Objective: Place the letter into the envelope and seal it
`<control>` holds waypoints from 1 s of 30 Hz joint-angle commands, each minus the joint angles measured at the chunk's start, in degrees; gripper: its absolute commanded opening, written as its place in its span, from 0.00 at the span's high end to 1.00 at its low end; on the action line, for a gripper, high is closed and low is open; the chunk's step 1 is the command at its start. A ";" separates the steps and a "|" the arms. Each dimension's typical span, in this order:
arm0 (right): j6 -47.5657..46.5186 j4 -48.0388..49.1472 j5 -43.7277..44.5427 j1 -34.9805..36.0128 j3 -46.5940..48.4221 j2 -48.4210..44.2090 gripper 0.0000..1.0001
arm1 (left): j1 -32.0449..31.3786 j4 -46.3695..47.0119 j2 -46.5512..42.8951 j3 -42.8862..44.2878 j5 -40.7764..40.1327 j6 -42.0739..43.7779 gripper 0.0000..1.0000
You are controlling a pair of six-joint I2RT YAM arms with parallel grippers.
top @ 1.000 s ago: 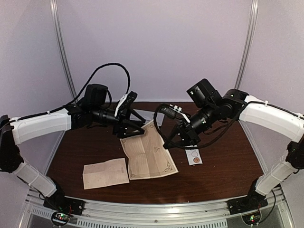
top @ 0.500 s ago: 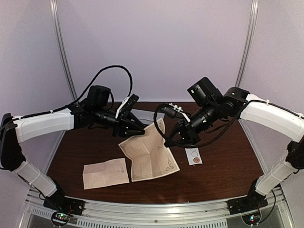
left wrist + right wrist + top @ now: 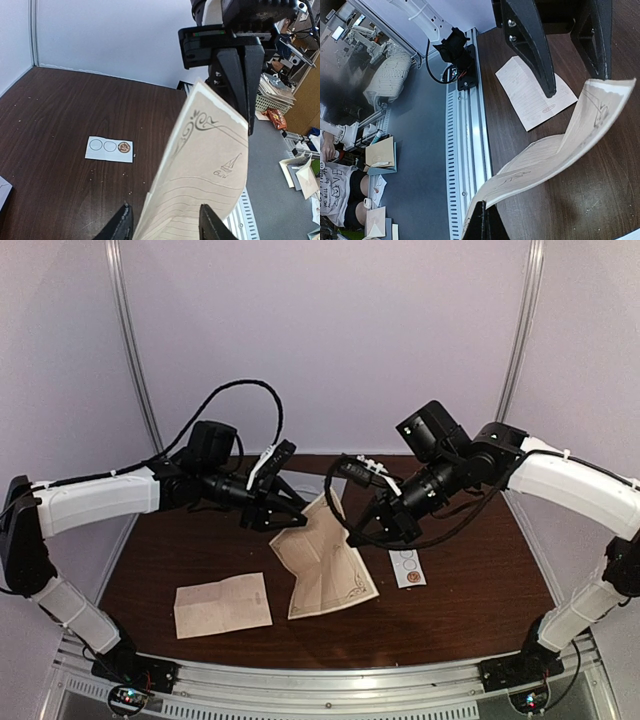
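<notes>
Letter held up between two arms over the bench.
The right pincer [image 3: 353, 536] was clamped on one edge of the letter [image 3: 325, 565], curling it up off the bench [image 3: 470, 610]. The left pincer [image 3: 294, 523] stood open, fingers spread either side of the letter's other end. The envelope [image 3: 222, 605] lay flat behind the letter, apart from it. A sticker strip [image 3: 407, 567] lay just right of the letter.

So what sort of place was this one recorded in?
Most likely a robotics lab work cell: a dark wood table walled by pale panels with an aluminium rail at its near edge, and the wrist views show what looks like another robot rig and a basket of papers beyond.
</notes>
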 commanded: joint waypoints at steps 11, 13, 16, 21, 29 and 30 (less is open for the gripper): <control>-0.10 2.20 -4.07 -0.12 0.18 -2.49 1.00 | -0.84 1.09 1.78 1.69 1.42 0.13 0.39; -0.27 2.07 -3.01 -0.12 0.27 -2.37 1.00 | -1.06 1.09 1.84 1.69 1.65 0.10 0.47; -0.76 1.60 -1.22 -0.17 0.45 -2.21 1.00 | -1.07 0.95 1.70 1.84 1.33 -0.01 0.59; -1.07 0.79 1.16 -0.61 0.23 -2.49 1.00 | -1.07 0.65 1.89 2.08 0.27 0.01 0.80; -0.24 1.29 4.58 -1.67 -1.19 -4.01 1.00 | -1.07 -0.07 2.91 2.88 0.46 -0.12 1.00; -0.07 1.26 4.70 -1.84 -1.20 -4.08 1.00 | -1.07 -0.23 2.89 2.96 0.11 -0.08 1.00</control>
